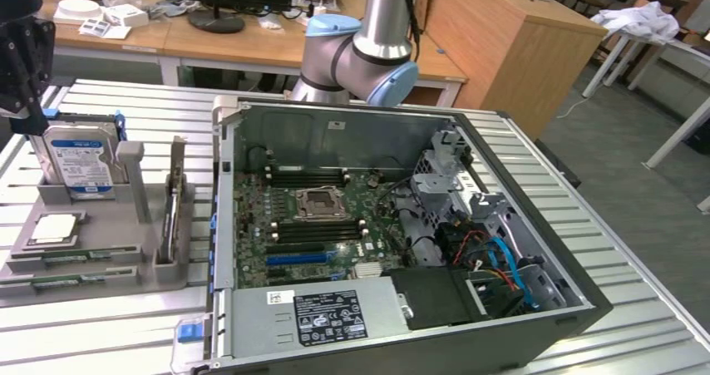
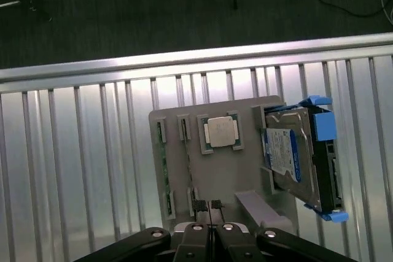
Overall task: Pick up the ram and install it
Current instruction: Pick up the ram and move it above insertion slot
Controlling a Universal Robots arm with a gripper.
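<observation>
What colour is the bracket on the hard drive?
The bracket is blue; the wrist view shows it best.

A silver, ribbed worktop (image 1: 100, 342) carries a plain grey tray (image 1: 133, 271) with a silver hard drive (image 1: 80, 163), blue-labelled and blue-bracketed, and the green ram (image 2: 161, 148). The dark grey case (image 1: 577, 308) frames a green motherboard (image 1: 249, 217). The arm (image 1: 383, 26) is silver with pale blue caps, and the pincer (image 2: 209, 216) is black.

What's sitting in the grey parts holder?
A hard drive in a blue caddy stands in one slot, a CPU lies flat in its recess, and green ram sticks lie in grooves. The holder covers their undersides.
</observation>
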